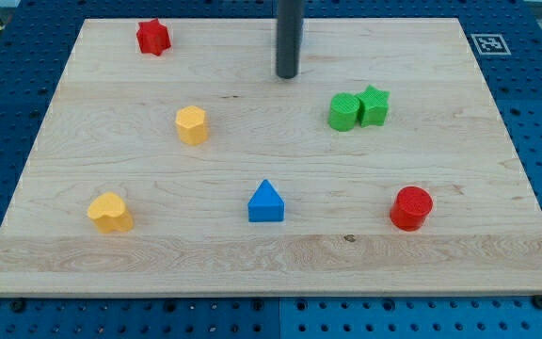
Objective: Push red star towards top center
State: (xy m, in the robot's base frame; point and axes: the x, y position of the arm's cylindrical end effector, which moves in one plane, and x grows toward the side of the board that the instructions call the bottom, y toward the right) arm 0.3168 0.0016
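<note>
Since the near edge is closest, starting there: the wooden board (271, 268) has a yellow heart-ish block (110, 212) at the view's bottom left, a blue triangle-topped block (266, 201) around the bottom middle, and a red cylinder (411, 208) at the bottom right. All three sit well apart from each other and from anything that matters for the job

Further up, a yellow hexagon-looking block (192, 124) is left of centre, and two green blocks touch each other on the right: a rounder green block (344, 111) and a green star (374, 104). Their exact shapes are hard to call because they're jammed together

Then the far side. My tip (287, 75) is down near the top centre, touching nothing, with a blue block mostly hidden right behind the rod. It's just a rod, so there's nothing to clench or release, and it's carrying nothing. Its upper part runs out of the top of the view, so the arm itself isn't visible

The red star (153, 37) is up in the top left corner area, well to the view's left of my tip. So I'd say the push hasn't really got anywhere yet: the star is at about the right height but needs shoving rightward along the top edge, and my tip would need to get round to its left side first
</note>
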